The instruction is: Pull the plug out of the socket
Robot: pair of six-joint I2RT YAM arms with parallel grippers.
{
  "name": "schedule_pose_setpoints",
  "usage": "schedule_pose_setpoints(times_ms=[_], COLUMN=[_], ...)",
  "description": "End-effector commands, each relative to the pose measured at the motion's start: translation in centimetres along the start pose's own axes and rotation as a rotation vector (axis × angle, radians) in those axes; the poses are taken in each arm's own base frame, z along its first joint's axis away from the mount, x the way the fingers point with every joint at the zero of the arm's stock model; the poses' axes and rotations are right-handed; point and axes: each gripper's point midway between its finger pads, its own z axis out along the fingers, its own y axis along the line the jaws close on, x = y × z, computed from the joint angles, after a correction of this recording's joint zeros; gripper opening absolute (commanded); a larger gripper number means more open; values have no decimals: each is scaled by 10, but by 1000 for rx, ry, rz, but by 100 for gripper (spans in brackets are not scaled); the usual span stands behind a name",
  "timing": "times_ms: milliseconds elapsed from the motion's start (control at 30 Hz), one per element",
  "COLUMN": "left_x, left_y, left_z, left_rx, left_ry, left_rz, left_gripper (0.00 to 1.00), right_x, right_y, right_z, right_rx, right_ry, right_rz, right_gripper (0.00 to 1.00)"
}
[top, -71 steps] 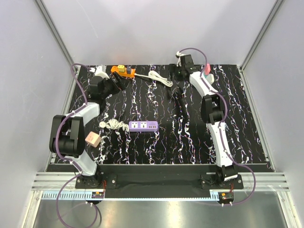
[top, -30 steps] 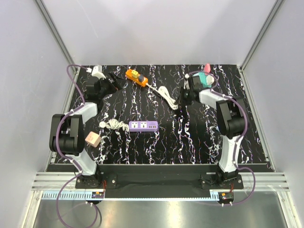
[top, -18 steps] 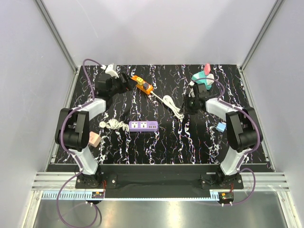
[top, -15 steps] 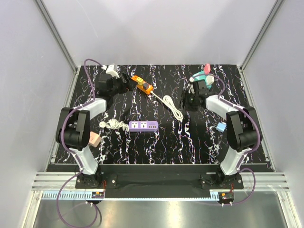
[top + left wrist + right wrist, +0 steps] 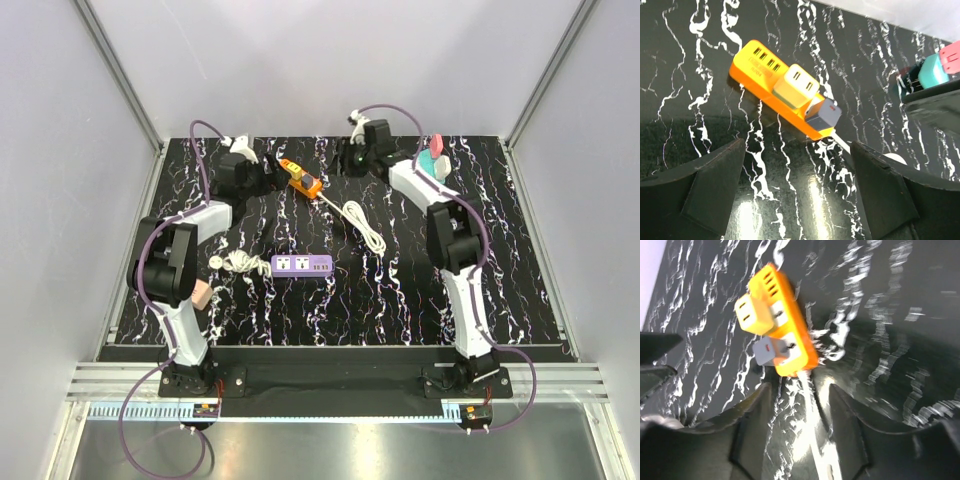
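Hovering spread and empty, left tool and right tool face each other across the orange socket strip, lying on the tabletop just ahead of both, cream plug and grey plug seated side by side. Risk: strip looks loose, so pulling a plug unpinned would likely lift the whole strip; tools could also clash over so short a target. Both arms reach far forward, wrists tipped down.
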Motion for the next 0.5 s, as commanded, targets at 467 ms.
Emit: schedule_pose_setpoints(times_ms=[467], left_x=[-14], left_y=[3], left_z=[1], left_rx=[-9], left_ry=[-82], left_rz=[29], left_gripper=[91], right_x=[76], right_y=[8], right_z=[51], right_rx=[-100], right_ry=[168], right_rz=[-80], right_gripper=[42])
